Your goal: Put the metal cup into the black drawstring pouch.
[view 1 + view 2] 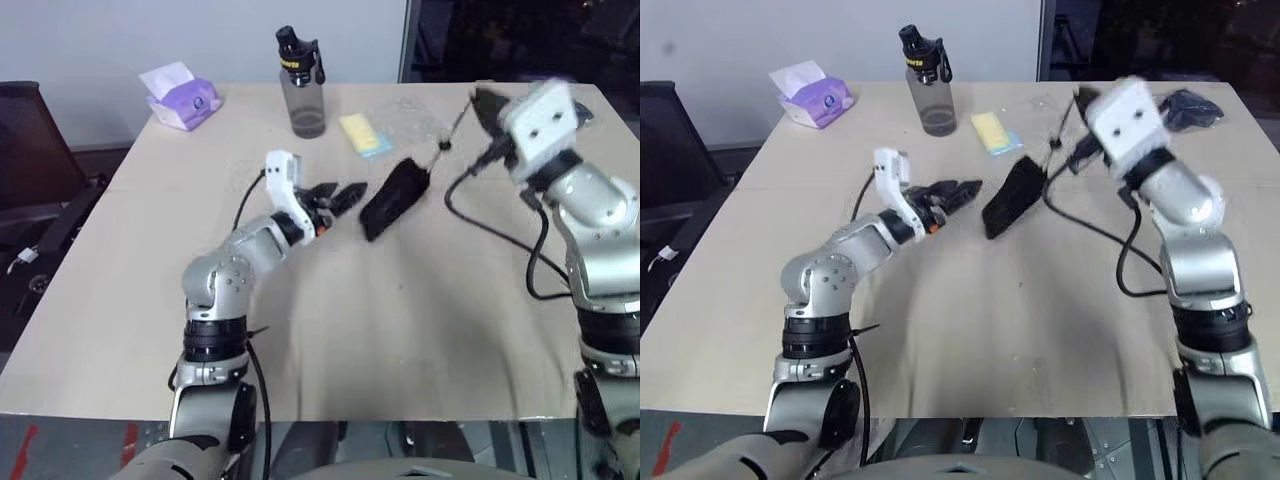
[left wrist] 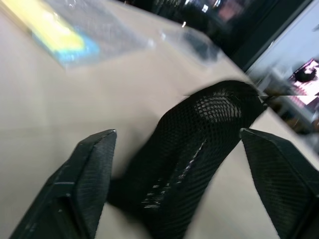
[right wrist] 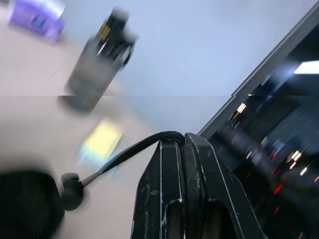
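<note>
Left claw (image 1: 345, 195), fingers spread, sits just beside the black drawstring pouch (image 1: 393, 198).

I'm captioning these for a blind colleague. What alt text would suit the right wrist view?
The right hand, shut, pinches a thin black cord that runs through a toggle to the black drawstring pouch hanging above the table. Behind are a grey bottle, a yellow item and a purple pack.

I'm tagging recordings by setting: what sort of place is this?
Probably an office or lab room after dark: a plain light wooden table against a bare wall, a dark office chair beside it, a tissue pack and a water bottle on top, and night-dark glass behind.
</note>
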